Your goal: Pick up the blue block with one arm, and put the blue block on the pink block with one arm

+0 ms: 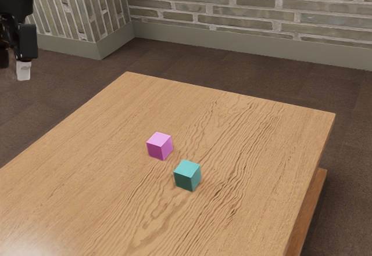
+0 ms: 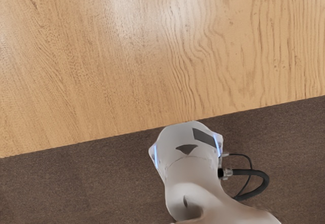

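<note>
Blue block (image 1: pixel 187 175) on the wooden table (image 1: pixel 261 151), just beside the pink block (image 1: pixel 159 145), seemingly not touching it, gripper (image 1: pixel 16 64) high at the exterior view's upper left, well apart from both blocks, open or closed cannot be told

— Where does your gripper sit right now?
— Your gripper (image 1: pixel 13 69) hangs high at the exterior view's upper left edge. It points straight down, and its two fingers (image 1: pixel 23 70) are held apart.
— And your arm?
— In the wrist view your arm (image 2: pixel 193 183) is a white link, with a black cable (image 2: pixel 249 178) looping off its side.
</note>
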Motion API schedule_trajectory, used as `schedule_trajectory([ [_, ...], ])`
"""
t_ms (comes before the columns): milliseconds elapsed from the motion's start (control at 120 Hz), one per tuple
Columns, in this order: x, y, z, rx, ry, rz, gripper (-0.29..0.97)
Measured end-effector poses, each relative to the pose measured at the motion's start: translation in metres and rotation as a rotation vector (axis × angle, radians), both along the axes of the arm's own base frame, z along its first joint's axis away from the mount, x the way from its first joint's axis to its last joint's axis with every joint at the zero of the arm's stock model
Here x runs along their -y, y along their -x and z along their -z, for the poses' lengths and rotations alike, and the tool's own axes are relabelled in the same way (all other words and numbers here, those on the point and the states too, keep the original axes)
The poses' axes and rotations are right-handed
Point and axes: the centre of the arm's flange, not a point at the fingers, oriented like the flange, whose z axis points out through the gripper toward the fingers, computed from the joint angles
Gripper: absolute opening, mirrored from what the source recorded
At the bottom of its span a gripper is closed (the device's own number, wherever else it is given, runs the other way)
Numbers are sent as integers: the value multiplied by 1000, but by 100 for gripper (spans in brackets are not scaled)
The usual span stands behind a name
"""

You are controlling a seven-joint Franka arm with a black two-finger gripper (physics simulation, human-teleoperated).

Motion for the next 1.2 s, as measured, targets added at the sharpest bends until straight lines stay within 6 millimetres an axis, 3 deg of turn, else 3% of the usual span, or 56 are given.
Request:
schedule_trajectory([
  [150, 15, -28, -6, 185, 17, 151, 68],
  [233, 38, -43, 1, 219, 34, 253, 68],
  [317, 62, -41, 11, 211, 68, 341, 68],
  [400, 82, -45, 53, 135, 107, 432, 68],
  [467, 87, -57, 104, 93, 140, 513, 68],
  [650, 92, -113, 185, 66, 249, 742, 68],
  [800, 105, -146, 236, 63, 323, 931, 68],
  [1025, 115, -168, 301, 98, 399, 1123, 68],
  [1200, 133, -189, 318, 163, 439, 1240, 68],
])
